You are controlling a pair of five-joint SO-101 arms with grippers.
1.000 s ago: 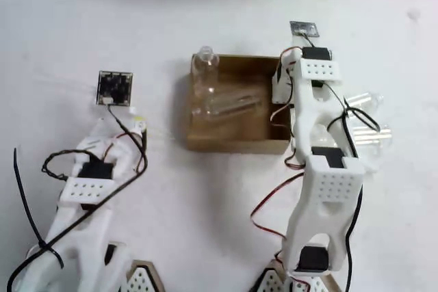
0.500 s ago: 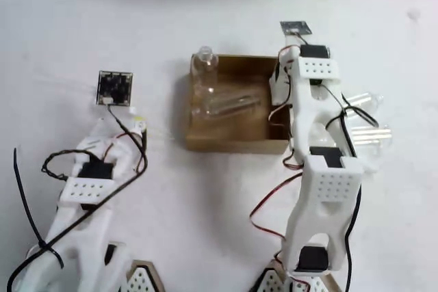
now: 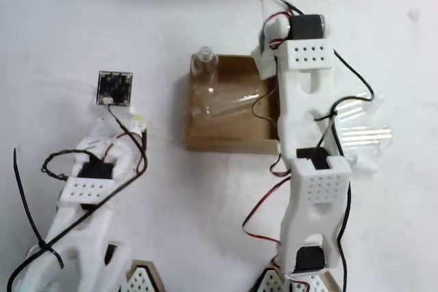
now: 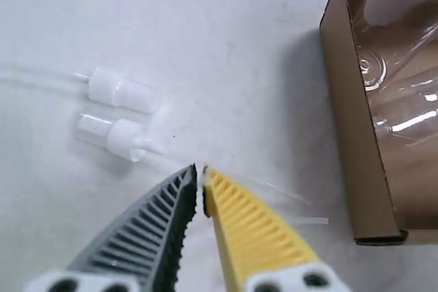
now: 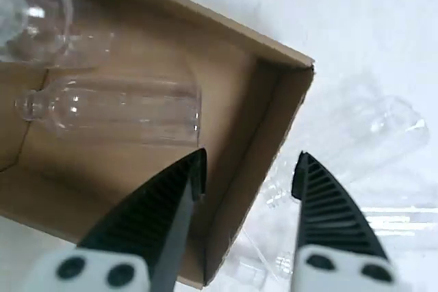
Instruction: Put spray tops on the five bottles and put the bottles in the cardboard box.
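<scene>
The cardboard box (image 3: 205,143) sits mid-table. A clear bottle (image 3: 204,63) stands upright in its far left corner and another lies inside (image 5: 116,111). More clear bottles (image 3: 363,122) lie on the table right of the box. My right gripper (image 5: 250,165) hangs open above the box's right wall (image 5: 267,121), holding nothing. Two white spray tops (image 4: 120,91) (image 4: 113,135) lie on the table just ahead of my left gripper (image 4: 200,172), which is shut and empty, left of the box.
The right arm (image 3: 308,100) stretches over the box's right side and covers part of it. A small dark circuit board (image 3: 114,87) is mounted at the end of the left arm (image 3: 85,189). Open table surrounds the box on the near side.
The right arm has lifted and swung farther back and slightly left over the box's right side. The left arm has stayed still.
</scene>
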